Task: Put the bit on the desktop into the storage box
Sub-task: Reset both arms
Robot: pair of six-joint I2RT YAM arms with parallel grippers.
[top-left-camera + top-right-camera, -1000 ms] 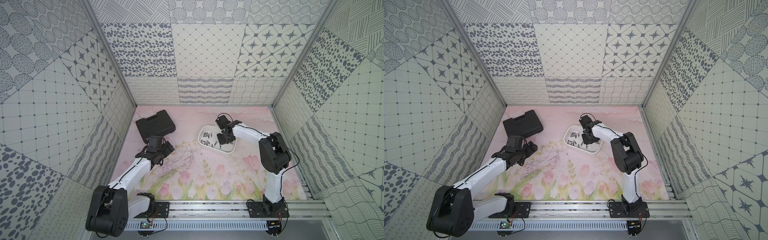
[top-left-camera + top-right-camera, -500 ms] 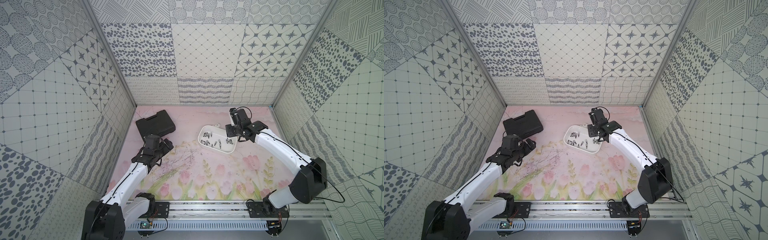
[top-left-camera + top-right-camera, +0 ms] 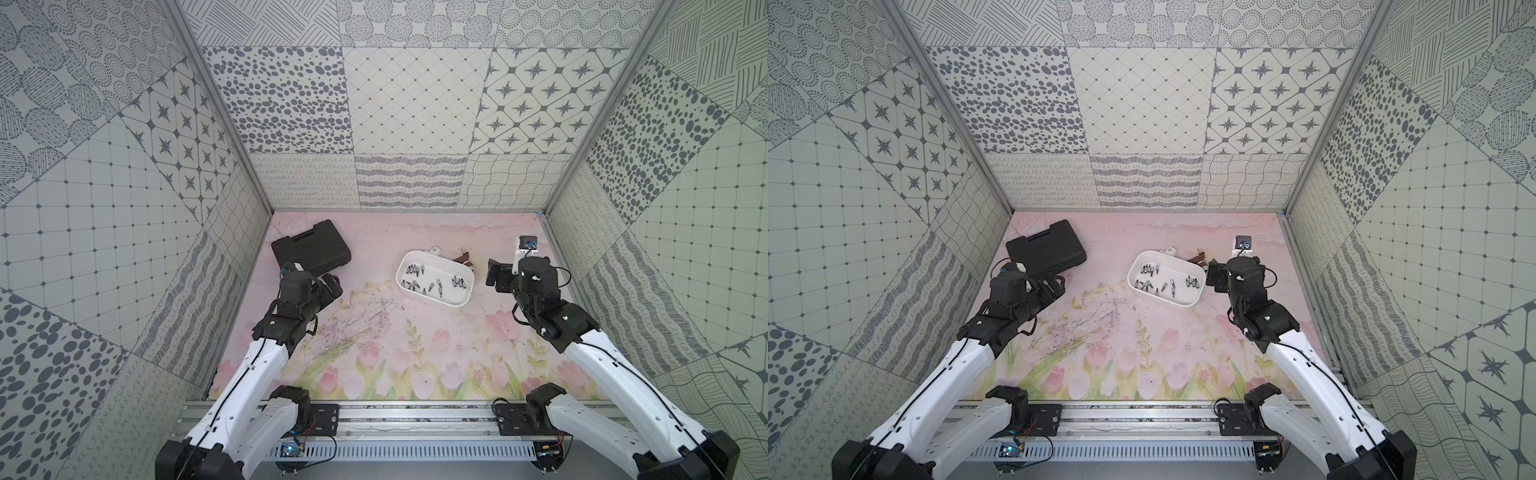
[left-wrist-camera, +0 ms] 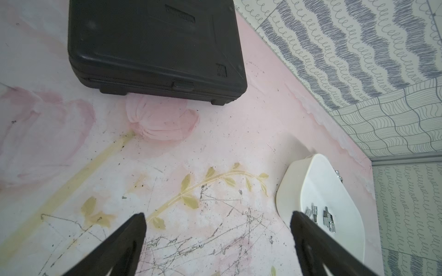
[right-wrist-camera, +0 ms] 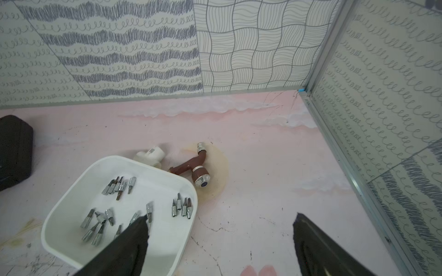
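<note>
Bits (image 3: 432,284) all sit inside the storage box (image 3: 432,300), a white shallow tub toward the back of the surface (image 3: 415,345), a bit right of centre. The right wrist view shows them as loose clusters on the tub floor (image 5: 112,185), and every bit I can make out is in there. Right hand (image 3: 496,276) hangs just beside the tub's right end. Its fingers (image 5: 134,239) are spread wide with nothing between them, only the tub's right end and bare pink surface showing in the gap (image 5: 221,217). One finger overlaps the tub's near corner in that view, and whether it touches I cannot tell. Left hand (image 3: 332,284) is over on the left side, close to the front edge of the black tool case (image 3: 311,249) and well apart from the tub. Its fingers (image 4: 124,239) are also spread wide and empty, over scratched tulip print (image 4: 218,215). The case is closed and lies flat at the back left. Behind the tub, just beside its far rim, lie a brown faucet (image 5: 191,166) and a white pipe fitting (image 5: 150,154). Both top views show the same layout, with the tub (image 3: 1163,302) between the two hands.
</note>
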